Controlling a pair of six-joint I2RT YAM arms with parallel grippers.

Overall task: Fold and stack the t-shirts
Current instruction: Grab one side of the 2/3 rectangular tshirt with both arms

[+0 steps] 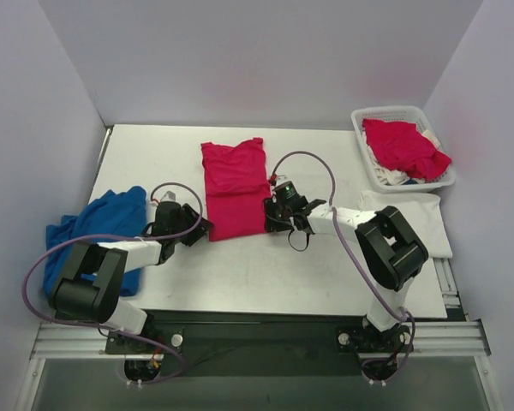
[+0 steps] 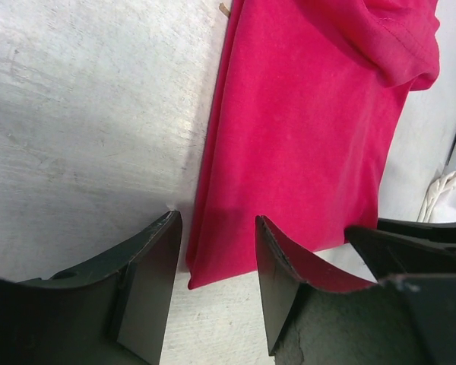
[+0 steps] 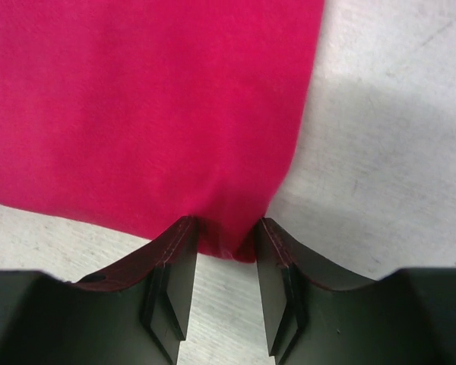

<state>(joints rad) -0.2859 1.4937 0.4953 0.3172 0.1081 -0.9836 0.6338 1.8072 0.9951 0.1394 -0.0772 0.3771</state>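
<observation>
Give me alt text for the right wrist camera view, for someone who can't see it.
The right tool straddles a corner of a pinkish-red t-shirt, its two dark fingers apart with the cloth's corner between their tips. The shirt lies flat on a pale grey table, filling the upper left of the view.

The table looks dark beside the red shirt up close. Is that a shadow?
Yes: left wrist view, a grey shadow on the table along the red shirt; right wrist view, the same beside the shirt's edge; top view, soft, even light.
</observation>
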